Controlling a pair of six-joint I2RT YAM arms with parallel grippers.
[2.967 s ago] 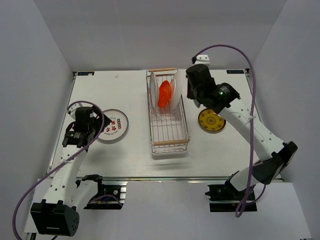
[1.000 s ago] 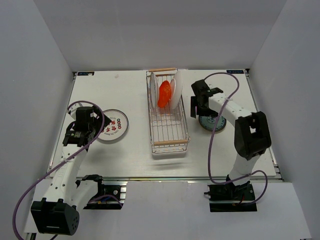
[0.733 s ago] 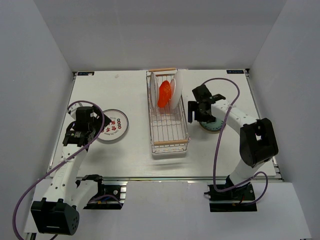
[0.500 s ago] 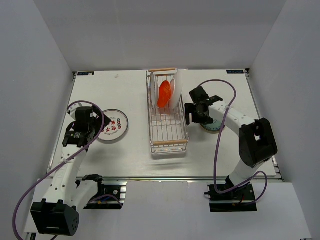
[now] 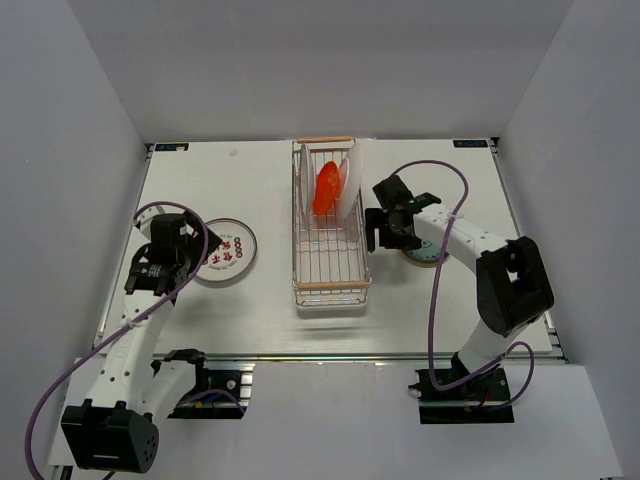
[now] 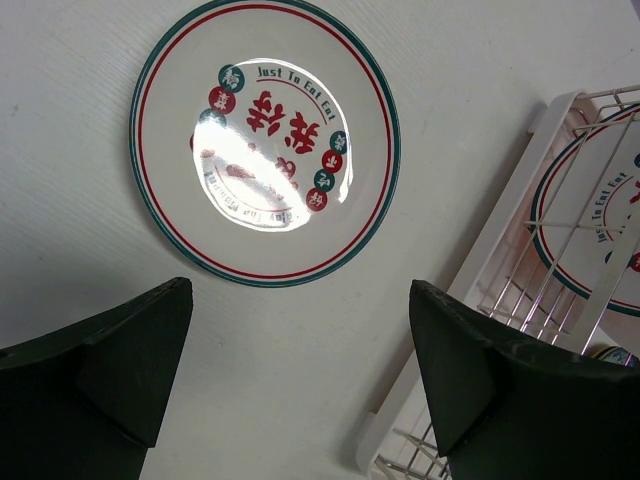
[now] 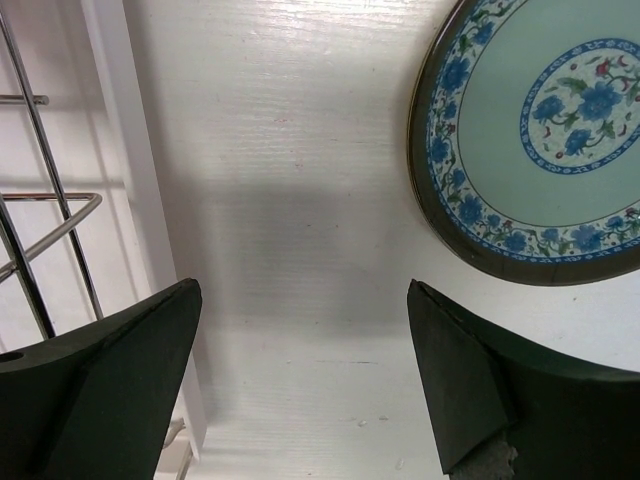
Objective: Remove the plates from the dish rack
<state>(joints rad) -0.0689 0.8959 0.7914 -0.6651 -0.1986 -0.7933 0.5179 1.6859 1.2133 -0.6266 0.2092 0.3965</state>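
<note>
White tabletop (image 5: 260,300); orange-red round plate (image 5: 325,188) upright in chrome wire dish rack (image 5: 330,270): likely slick, brittle, pinch rim; left gripper (image 6: 300,370), right gripper (image 7: 300,360) gaping, empty.

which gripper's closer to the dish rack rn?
Right. The right gripper hangs just off the dish rack's right side, beside the teal plate; the left gripper is far left, by the white red-marked plate.

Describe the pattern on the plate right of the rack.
The plate is teal with blue flowers; right wrist view.
</note>
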